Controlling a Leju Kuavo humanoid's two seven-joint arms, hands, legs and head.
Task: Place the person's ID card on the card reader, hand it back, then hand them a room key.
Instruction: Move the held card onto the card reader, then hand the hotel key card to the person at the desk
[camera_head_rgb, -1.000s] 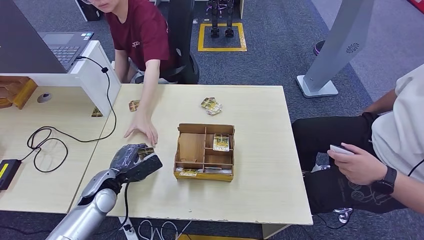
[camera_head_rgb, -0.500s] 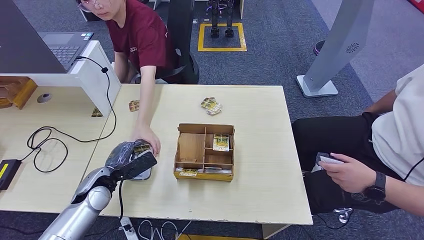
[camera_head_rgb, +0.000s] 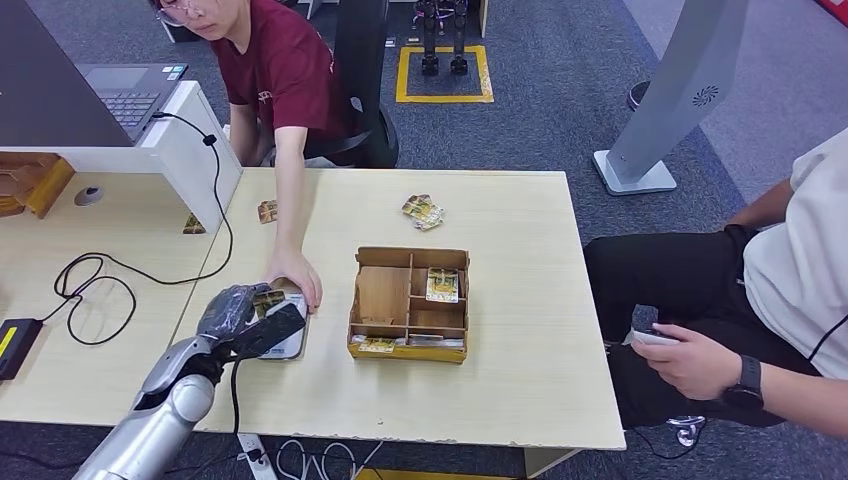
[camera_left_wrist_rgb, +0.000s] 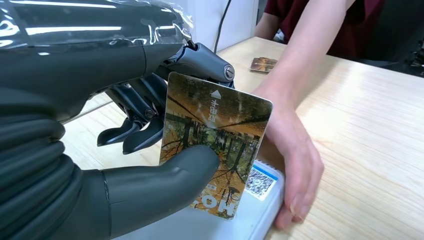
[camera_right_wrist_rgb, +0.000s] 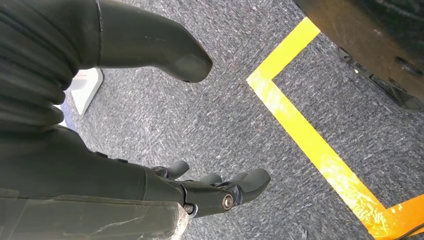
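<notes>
Since one second ago, the left hand (camera_head_rgb: 250, 315) has moved toward the near-left part of the table (camera_head_rgb: 520, 380) and now is over the card reader (camera_head_rgb: 287, 345), and the person's hand (camera_head_rgb: 293, 275) has come to rest at the reader's far end.

From the head view, the ID card (camera_head_rgb: 268, 299) is in the left hand, above the reader. The wooden tray (camera_head_rgb: 408, 303) with a room key (camera_head_rgb: 441, 284) stands just beside.

From the left wrist view, the thumb and fingers (camera_left_wrist_rgb: 145, 105) pinch the ID card (camera_left_wrist_rgb: 215, 140) upright, with its lower edge at the white reader (camera_left_wrist_rgb: 260, 200). To do this step well, I think the card must tilt flat onto the reader, slowly, without pushing the person's hand (camera_left_wrist_rgb: 295, 155).

From the right wrist view, the right hand (camera_right_wrist_rgb: 210, 192) hangs over the carpet, with fingers apart and holding nothing.
</notes>
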